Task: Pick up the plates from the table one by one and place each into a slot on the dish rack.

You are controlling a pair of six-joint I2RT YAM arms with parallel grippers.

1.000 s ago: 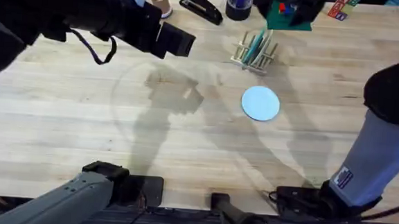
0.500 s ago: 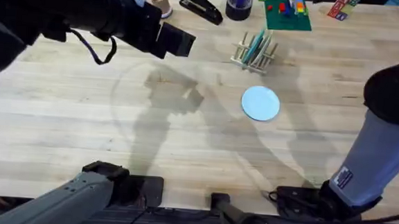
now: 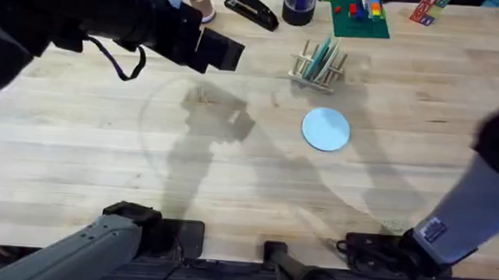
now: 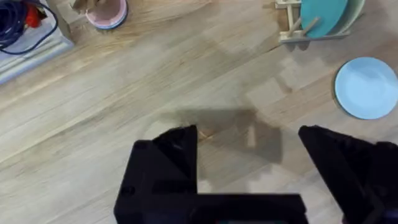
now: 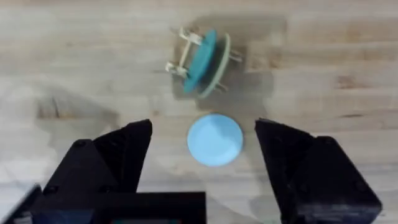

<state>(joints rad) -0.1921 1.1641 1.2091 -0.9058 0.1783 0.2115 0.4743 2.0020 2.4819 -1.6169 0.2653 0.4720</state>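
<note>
While the small light blue round plate (image 3: 326, 129) lies flat on the light wood table (image 3: 75, 147), just near of the wooden dowel dish rack (image 3: 317, 63), both grippers (image 4: 249, 149) (image 5: 204, 146) stand open. Judged light, rigid, slippery; grasp at the rim.

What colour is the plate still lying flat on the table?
Light blue; the plate shows best in the right wrist view, below the dish rack.

The wooden table (image 3: 75, 147) carries a light blue plate (image 3: 326, 128) lying flat near the dish rack (image 3: 317, 64).
</note>
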